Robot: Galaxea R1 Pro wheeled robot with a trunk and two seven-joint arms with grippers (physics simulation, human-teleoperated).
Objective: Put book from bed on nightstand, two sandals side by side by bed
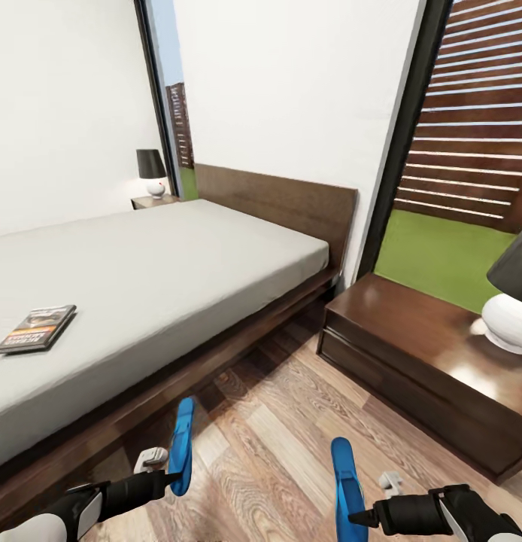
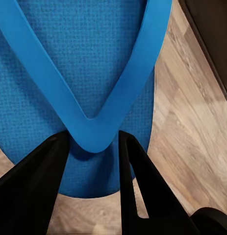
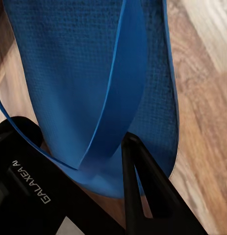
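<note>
Head view: two blue sandals are held on edge above the wood floor [image 1: 276, 436] beside the bed [image 1: 141, 278], one by the left gripper [image 1: 174, 476], the other by the right gripper [image 1: 360, 518]. The left sandal [image 1: 183, 444] hangs just beside the bed frame; the right sandal [image 1: 347, 482] hangs farther from the bed, toward the near nightstand [image 1: 411, 339] with its lamp [image 1: 513, 301]. Seen from the left wrist, the black fingers [image 2: 138, 176] are clamped at the junction of the thong strap [image 2: 96, 132]; from the right wrist, the strap [image 3: 118, 98] is likewise pinched between the fingers [image 3: 142, 186]. The book [image 1: 37, 328] lies on the mattress, well away from the headboard [image 1: 283, 203], not yet moved. Since only thin straps are gripped, a sandal could be let swing or slip, or be released tilted, so that the pair ends up askew rather than side by side; the left one could also be caught on the bed frame.
</note>
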